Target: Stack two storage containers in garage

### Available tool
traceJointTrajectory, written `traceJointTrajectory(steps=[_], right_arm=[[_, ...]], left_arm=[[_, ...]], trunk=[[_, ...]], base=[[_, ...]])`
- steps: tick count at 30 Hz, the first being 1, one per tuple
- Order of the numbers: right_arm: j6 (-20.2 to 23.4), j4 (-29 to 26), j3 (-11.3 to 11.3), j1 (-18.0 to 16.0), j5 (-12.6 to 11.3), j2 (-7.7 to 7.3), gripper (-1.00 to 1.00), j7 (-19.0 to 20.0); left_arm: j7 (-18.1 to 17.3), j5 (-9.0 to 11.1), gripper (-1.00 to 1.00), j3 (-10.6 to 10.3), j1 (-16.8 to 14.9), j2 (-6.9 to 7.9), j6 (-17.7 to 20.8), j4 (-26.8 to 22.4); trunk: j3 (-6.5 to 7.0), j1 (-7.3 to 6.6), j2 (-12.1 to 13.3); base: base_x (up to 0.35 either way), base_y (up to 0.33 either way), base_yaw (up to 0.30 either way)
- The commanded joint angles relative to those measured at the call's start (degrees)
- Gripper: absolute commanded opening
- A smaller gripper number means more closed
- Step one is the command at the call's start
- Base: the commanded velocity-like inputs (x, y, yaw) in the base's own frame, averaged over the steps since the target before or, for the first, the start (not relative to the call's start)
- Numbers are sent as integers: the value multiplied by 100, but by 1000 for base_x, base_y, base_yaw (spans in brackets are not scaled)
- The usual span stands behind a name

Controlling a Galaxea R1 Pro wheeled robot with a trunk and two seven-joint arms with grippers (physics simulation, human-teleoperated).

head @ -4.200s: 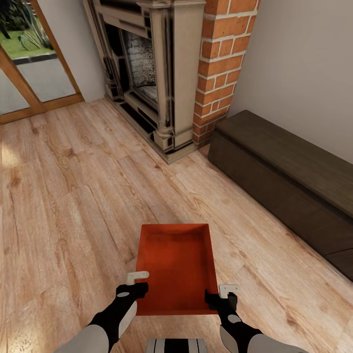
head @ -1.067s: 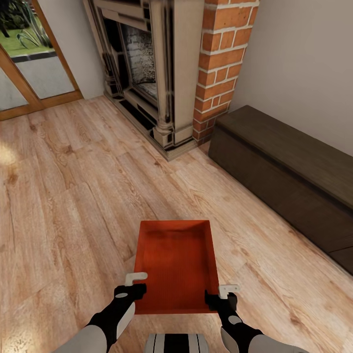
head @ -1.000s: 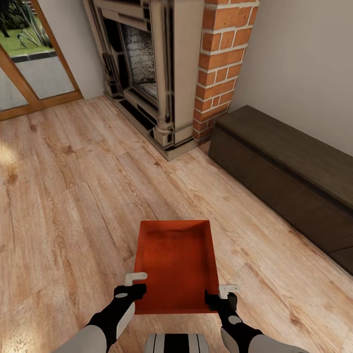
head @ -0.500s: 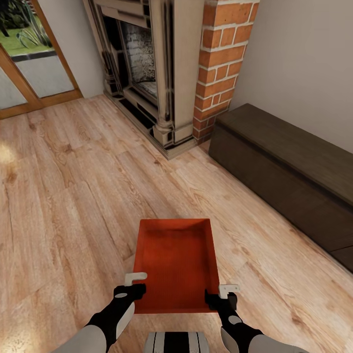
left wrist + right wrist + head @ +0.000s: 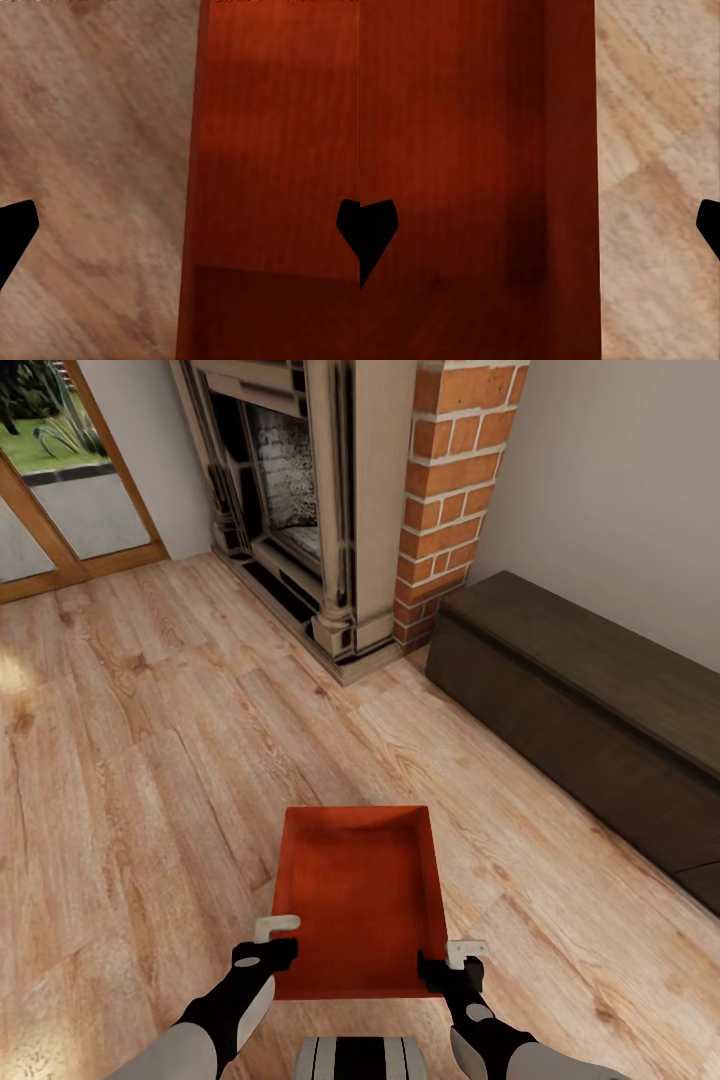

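One orange-red storage container lies lengthwise just ahead of me over the living room's wood plank floor. My left gripper is at its near left corner and my right gripper at its near right corner. In the left wrist view the container's side wall runs between the two dark fingertips, which stand far apart. The right wrist view shows the same, with the wall between wide-set fingertips. Both grippers are open, straddling the walls.
A stone fireplace with a red brick column stands ahead. A long dark bench runs along the right wall. A wood-framed glass door is at the far left. Open floor lies to the left.
The whole picture has shifted up a little, so the camera moved. The container and both grippers keep the same places relative to each other.
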Motion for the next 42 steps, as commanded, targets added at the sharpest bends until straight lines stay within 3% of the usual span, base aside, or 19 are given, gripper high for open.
traceJointTrajectory(steps=[1,38,42], right_arm=[[-18,5,50,-3,-51,1,100,-19],[-18,5,25,-3,-135,-3,100,-19],[-18,5,11,-3,-136,-182,100,-16]], left_arm=[[34,42,100,-35,1,3,32,-13],[25,40,100,-37,1,2,17,298],[25,40,100,-38,1,1,15,283]], trunk=[[-3,-1,-1],[-3,-1,-1],[-3,-1,-1]], base=[[0,0,0],[0,0,0],[0,0,0]])
